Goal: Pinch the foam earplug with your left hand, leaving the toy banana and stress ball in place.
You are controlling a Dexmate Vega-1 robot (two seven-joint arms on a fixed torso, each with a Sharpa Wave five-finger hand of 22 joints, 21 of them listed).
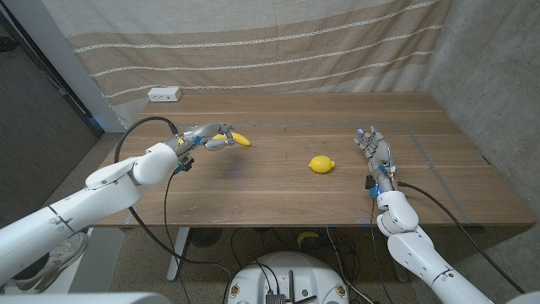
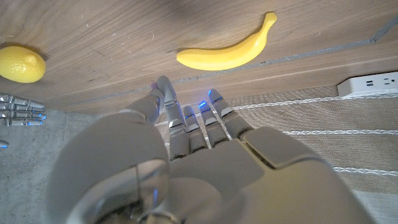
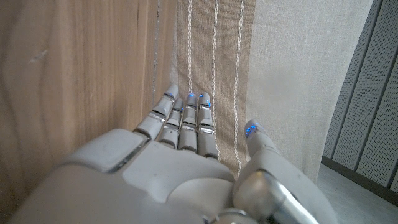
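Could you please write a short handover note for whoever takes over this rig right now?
Left hand: raised over the table beside the toy banana, thumb and index fingertip together, holding nothing that the views show.
Right hand: open, at the table's right side, away from the objects.
A yellow lemon-shaped ball, probably the stress ball, sits mid-table.
Foam earplug: I cannot make it out.
Done: nothing pinched yet.
Left: find the earplug and pinch it with the left hand, leaving banana and ball alone.

Toy banana [image 1: 239,138] on the table [image 1: 278,203], stress ball [image 1: 321,165] to its right
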